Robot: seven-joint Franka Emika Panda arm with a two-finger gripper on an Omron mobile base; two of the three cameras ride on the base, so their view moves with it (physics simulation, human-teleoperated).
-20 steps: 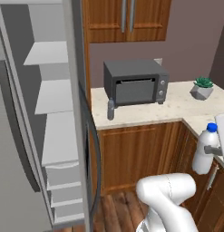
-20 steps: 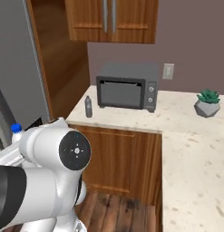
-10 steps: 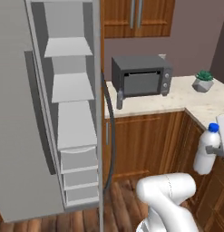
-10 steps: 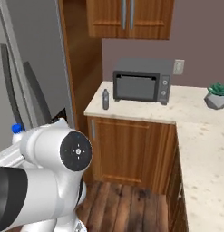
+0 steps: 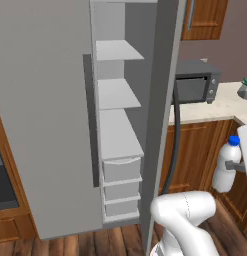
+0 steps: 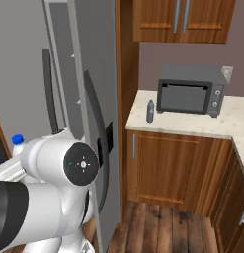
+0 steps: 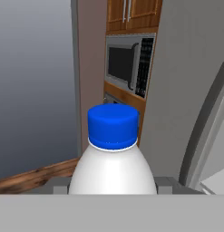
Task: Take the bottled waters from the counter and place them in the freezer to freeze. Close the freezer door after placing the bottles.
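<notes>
Hand view: whitish bottle [image 7: 112,167] between gripper [image 7: 112,185] fingers

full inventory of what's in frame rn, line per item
whitish bottle: 1, white with blue cap, held in the end effector, off the counter
dark bottle: 1, smoky grey, standing on the counter left of the toaster oven
counter: 1, beige speckled, on brown cabinets
toaster oven: 1, dark grey, on the counter
plant: 1, green in a grey pot, on the counter at the right edge
freezer: 1, grey, open, pale shelves and drawers
freezer door: 1, grey, swung open to the right
upper cabinets: brown wood, above the toaster oven
floor: dark wood planks
end effector: 1, shut on the whitish bottle
</notes>
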